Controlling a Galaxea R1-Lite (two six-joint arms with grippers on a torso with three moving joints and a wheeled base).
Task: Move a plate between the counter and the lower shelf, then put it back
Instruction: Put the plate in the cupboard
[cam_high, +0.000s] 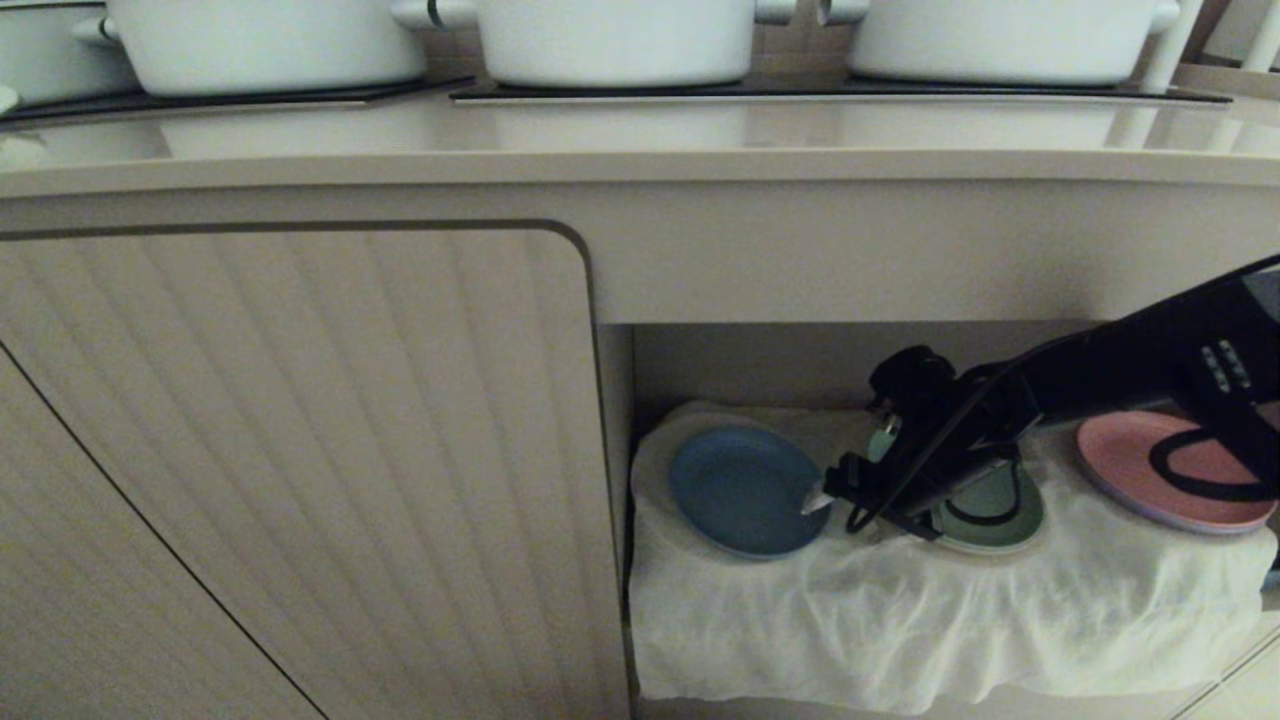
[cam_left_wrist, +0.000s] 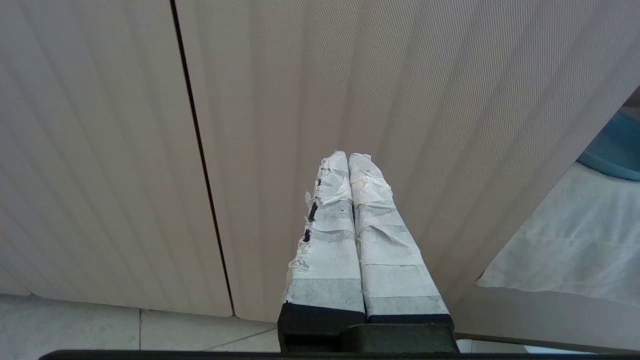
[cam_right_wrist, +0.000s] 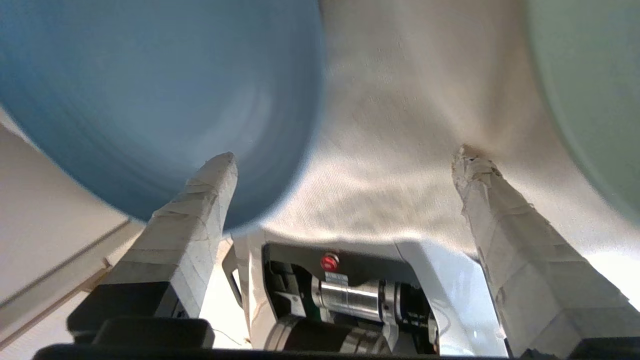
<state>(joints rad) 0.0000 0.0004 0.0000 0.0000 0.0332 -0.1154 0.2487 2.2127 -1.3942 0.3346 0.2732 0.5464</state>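
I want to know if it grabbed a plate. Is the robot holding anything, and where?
Nothing is held. The right gripper is open beside the blue plate, which lies on the white cloth. The left gripper is shut and empty.

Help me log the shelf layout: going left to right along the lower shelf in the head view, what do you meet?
Ribbed cabinet door → light-blue plate → right gripper, open → green plate → pink plate, all on the white cloth.
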